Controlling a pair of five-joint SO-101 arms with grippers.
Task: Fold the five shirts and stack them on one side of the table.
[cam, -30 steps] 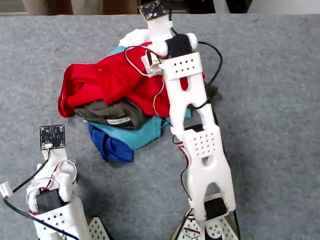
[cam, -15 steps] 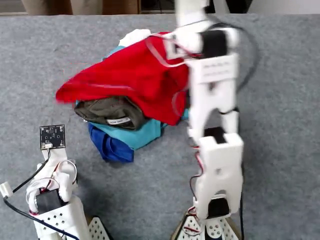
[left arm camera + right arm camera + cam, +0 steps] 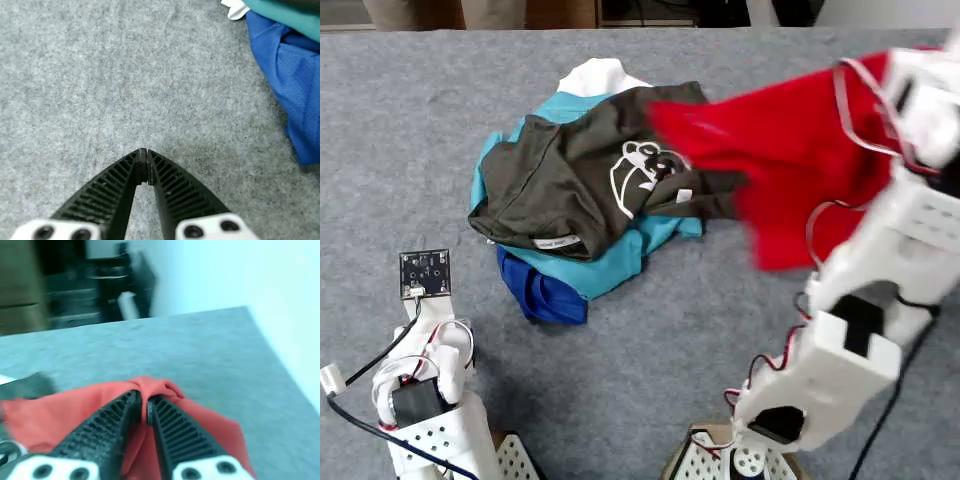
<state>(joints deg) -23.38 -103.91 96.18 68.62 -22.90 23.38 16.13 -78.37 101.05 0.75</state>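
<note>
My right gripper [image 3: 144, 401] is shut on a pinch of the red shirt [image 3: 65, 412], which hangs lifted over the table's right side [image 3: 790, 160] in the high view. The pile it came from lies at centre-left: a dark olive shirt [image 3: 570, 180] with a white print on top, a teal shirt [image 3: 610, 262] under it, a blue shirt [image 3: 542, 292] at the near edge and a white shirt [image 3: 595, 75] at the far edge. My left gripper [image 3: 143, 165] is shut on nothing, low over bare carpet beside the blue shirt [image 3: 295, 85].
Grey carpet-like cloth [image 3: 410, 130] covers the whole table, with free room left of the pile and along the near edge. The right arm's white links [image 3: 840, 350] stand tall at the near right. The left arm's base [image 3: 425, 400] sits at the near left corner.
The right arm has swung from over the pile to the right, pulling the red shirt off the pile and uncovering the dark olive shirt. The left arm has stayed still.
</note>
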